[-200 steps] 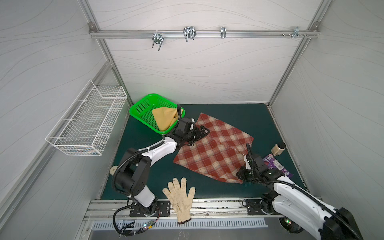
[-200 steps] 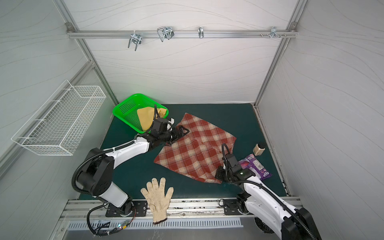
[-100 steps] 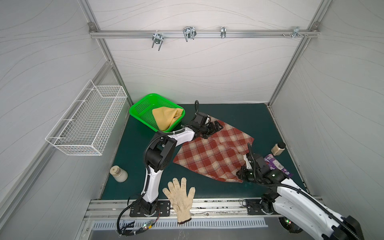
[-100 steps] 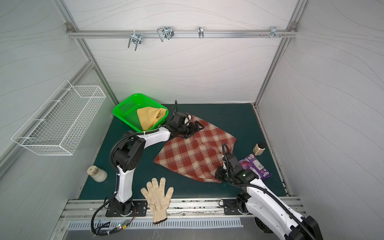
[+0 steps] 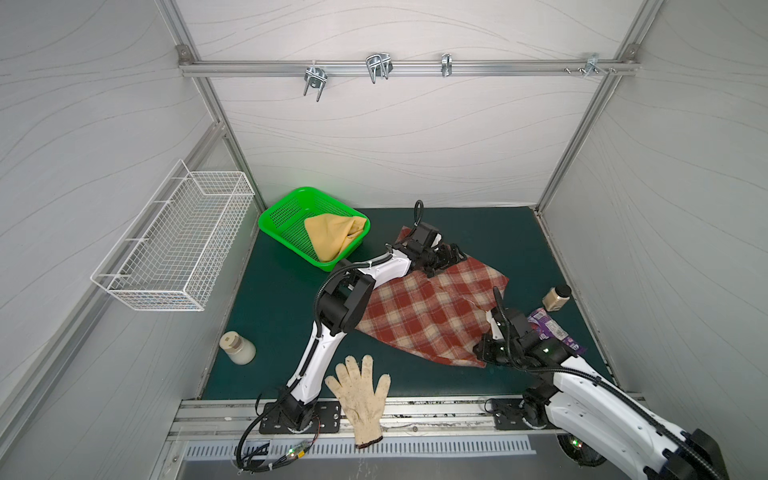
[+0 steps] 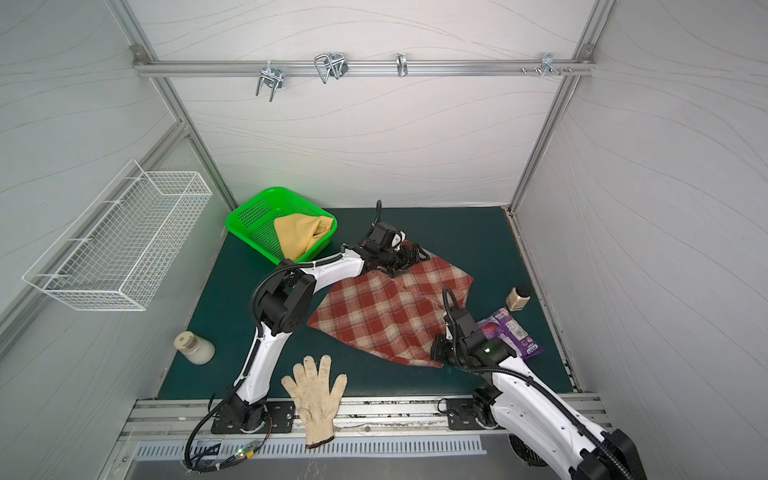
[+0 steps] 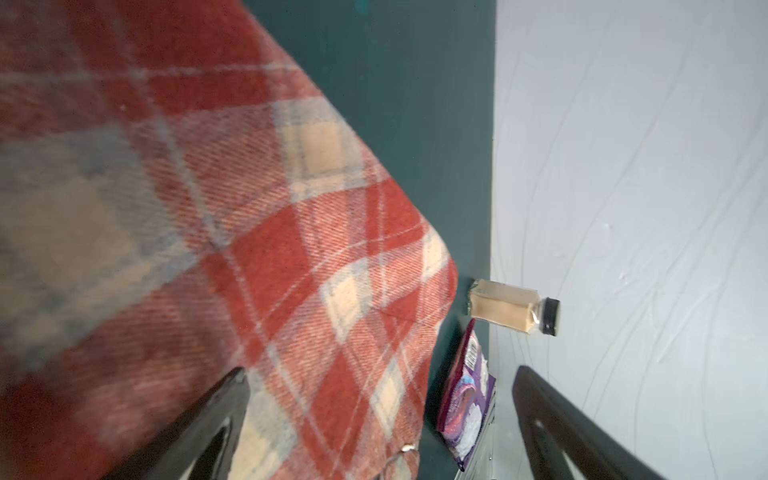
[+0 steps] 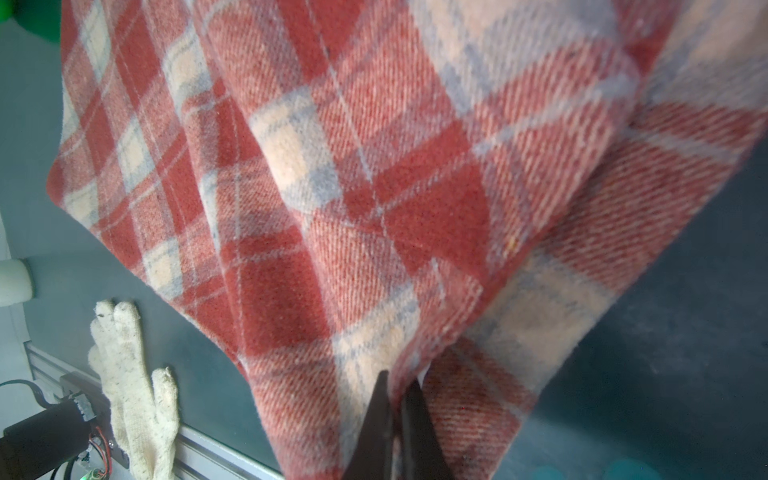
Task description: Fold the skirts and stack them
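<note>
Well, the plaid skirt lies spread on the dark green table, its near corner pinched between the closed fingers of the right gripper. The left gripper sits over the far corner, jaws wide apart, holding nothing. The mustard skirt is bunched in the green basket at the back left.

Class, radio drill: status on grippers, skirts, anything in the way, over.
Left gripper open at plaid skirt far edge; right gripper shut on its near corner. Yellow skirt bunched in green basket. Glove apart from cloth.
</note>
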